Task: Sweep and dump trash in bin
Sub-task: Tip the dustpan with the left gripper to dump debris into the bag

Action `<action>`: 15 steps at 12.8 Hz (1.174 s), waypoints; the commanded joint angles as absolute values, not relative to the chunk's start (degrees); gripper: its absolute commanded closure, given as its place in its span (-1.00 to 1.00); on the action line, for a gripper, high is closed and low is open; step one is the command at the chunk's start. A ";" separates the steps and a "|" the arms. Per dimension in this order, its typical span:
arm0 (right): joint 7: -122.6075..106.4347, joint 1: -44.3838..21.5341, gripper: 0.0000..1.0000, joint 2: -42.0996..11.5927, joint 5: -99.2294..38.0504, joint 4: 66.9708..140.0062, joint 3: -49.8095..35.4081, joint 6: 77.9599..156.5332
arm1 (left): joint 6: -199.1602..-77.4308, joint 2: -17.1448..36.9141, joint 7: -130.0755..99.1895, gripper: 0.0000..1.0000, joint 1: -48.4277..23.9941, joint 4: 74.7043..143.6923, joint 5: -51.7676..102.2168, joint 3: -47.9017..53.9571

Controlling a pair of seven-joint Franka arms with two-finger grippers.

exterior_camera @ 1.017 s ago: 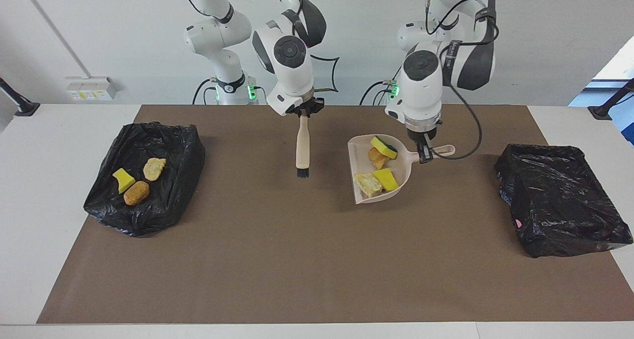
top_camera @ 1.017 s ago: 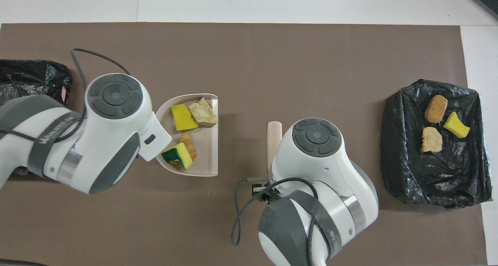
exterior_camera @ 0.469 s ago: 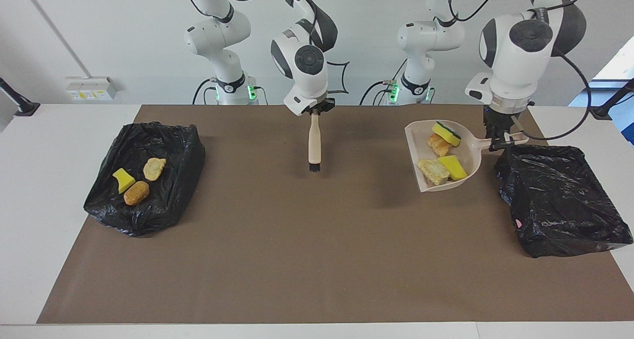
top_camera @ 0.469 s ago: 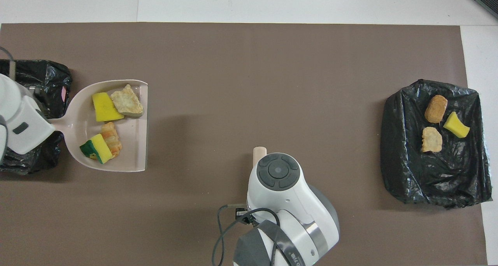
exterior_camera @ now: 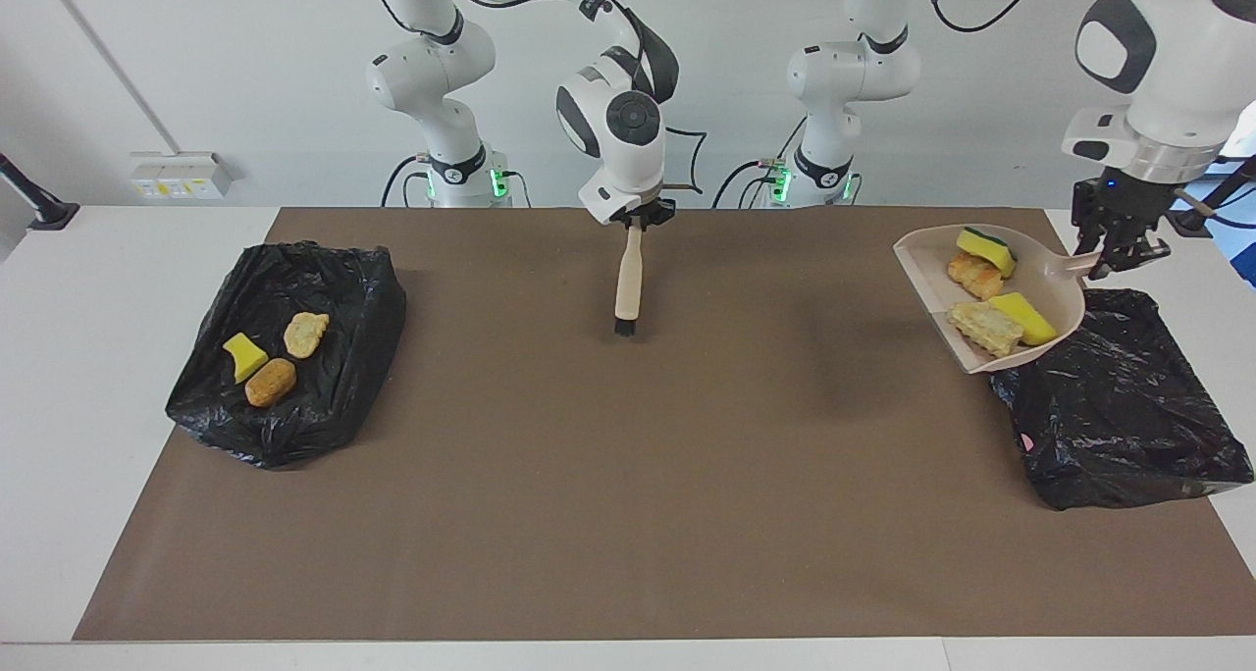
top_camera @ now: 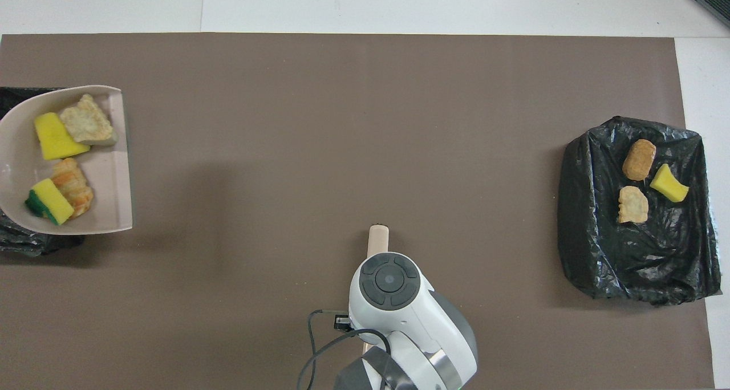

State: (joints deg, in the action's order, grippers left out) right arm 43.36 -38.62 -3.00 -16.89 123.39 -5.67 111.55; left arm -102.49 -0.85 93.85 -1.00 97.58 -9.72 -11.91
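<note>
Since a moment ago the left gripper (exterior_camera: 1121,259) has carried the beige plastic dustpan (exterior_camera: 1062,303) from mid-table to above the black-bagged bin (exterior_camera: 1128,406) at its end, fingers clamped on the handle. Four yellow and tan trash chunks (exterior_camera: 993,293) ride inside. The right gripper (exterior_camera: 640,222), elbow bent, pinches a wooden-handled brush (exterior_camera: 628,283) hanging bristles-down over the brown mat (exterior_camera: 589,475) on the white table.

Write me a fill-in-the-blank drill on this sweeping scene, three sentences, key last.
1. The left tool holds the dustpan by its ____.
2. The dustpan carries ____ pieces of trash.
3. The right tool holds a ____ above the brown mat.

Missing words: handle; four; brush
</note>
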 commanded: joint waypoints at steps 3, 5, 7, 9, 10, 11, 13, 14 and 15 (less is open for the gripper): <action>39.46 -39.20 1.00 -0.79 -17.93 128.05 -5.71 112.94 | -104.05 7.27 103.15 1.00 -0.71 88.87 -7.20 -20.82; 39.29 -39.20 1.00 -0.88 -17.93 128.32 -5.71 113.20 | -108.09 10.36 110.89 1.00 -0.62 86.84 -7.64 -23.28; 37.81 -39.29 1.00 -0.79 -17.93 129.02 -5.71 113.38 | -113.35 13.08 110.92 1.00 -0.96 86.40 -15.66 -24.43; 35.52 -39.29 1.00 -0.88 -17.93 129.81 -5.71 114.16 | -117.32 14.06 110.22 1.00 -0.97 87.18 -21.17 -24.34; 34.46 -39.29 1.00 -0.88 -17.93 129.90 -5.71 114.34 | -118.99 14.93 110.21 1.00 -0.44 87.88 -21.88 -24.43; 34.11 -39.29 1.00 -0.88 -17.93 129.90 -5.71 114.35 | -119.70 15.99 109.34 1.00 -0.44 87.98 -25.10 -24.43; 34.10 -39.37 1.00 -0.88 -17.93 130.25 -5.71 115.04 | -119.71 17.75 101.12 1.00 -0.96 88.15 -33.45 -24.26; 34.19 -39.29 1.00 -0.97 -17.93 130.34 -5.71 115.57 | -119.71 18.01 97.68 1.00 -1.49 89.11 -36.36 -24.17; 34.89 -39.37 0.88 -1.14 -17.93 130.43 -5.71 115.84 | -119.53 18.19 95.56 1.00 -1.67 89.47 -40.04 -24.00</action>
